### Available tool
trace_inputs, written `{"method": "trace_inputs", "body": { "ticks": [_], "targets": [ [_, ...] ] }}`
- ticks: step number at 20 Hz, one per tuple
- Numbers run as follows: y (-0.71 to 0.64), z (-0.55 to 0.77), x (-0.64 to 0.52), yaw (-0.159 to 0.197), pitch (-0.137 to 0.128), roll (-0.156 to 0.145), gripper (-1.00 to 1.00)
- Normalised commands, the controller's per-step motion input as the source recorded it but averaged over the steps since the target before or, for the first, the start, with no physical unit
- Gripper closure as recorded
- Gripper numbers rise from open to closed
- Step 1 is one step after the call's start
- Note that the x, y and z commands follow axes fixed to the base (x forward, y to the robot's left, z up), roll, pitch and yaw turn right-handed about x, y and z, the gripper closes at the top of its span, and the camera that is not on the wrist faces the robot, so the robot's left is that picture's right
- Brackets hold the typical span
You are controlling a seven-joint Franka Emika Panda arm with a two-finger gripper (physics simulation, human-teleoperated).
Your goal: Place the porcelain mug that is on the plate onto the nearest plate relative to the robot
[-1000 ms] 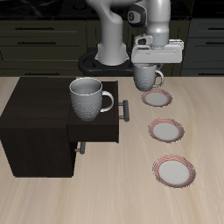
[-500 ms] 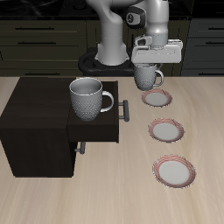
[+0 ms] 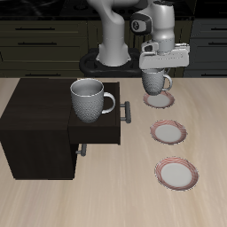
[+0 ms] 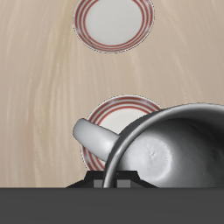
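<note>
My gripper is shut on the rim of the porcelain mug, a greyish-white dimpled mug with a loop handle. It holds the mug in the air just above the plate farthest back, closest to the robot's base. In the wrist view the mug fills the frame close up with its handle sticking out, and that plate lies partly hidden under it. Another plate shows beyond.
Two more identical plates lie toward the table's front edge, the middle one and the nearest one. A larger dimpled mug stands in the pulled-out drawer of a dark wooden cabinet.
The gripper has carried the mug sideways, away from the cabinet, so it now hangs over the farthest-back plate. Nothing else moved.
</note>
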Motion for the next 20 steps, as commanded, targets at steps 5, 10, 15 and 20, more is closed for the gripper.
{"method": "trace_inputs", "body": {
  "ticks": [5, 10, 15, 20],
  "targets": [
    [0.2, -0.22, -0.02, -0.014, 0.046, 0.029, 1.0],
    [0.17, -0.29, 0.06, 0.013, 0.048, 0.024, 1.0],
    [0.13, -0.21, 0.04, 0.018, 0.027, 0.028, 1.0],
    [-0.01, -0.28, 0.11, -0.014, 0.06, -0.017, 1.0]
  ]
}}
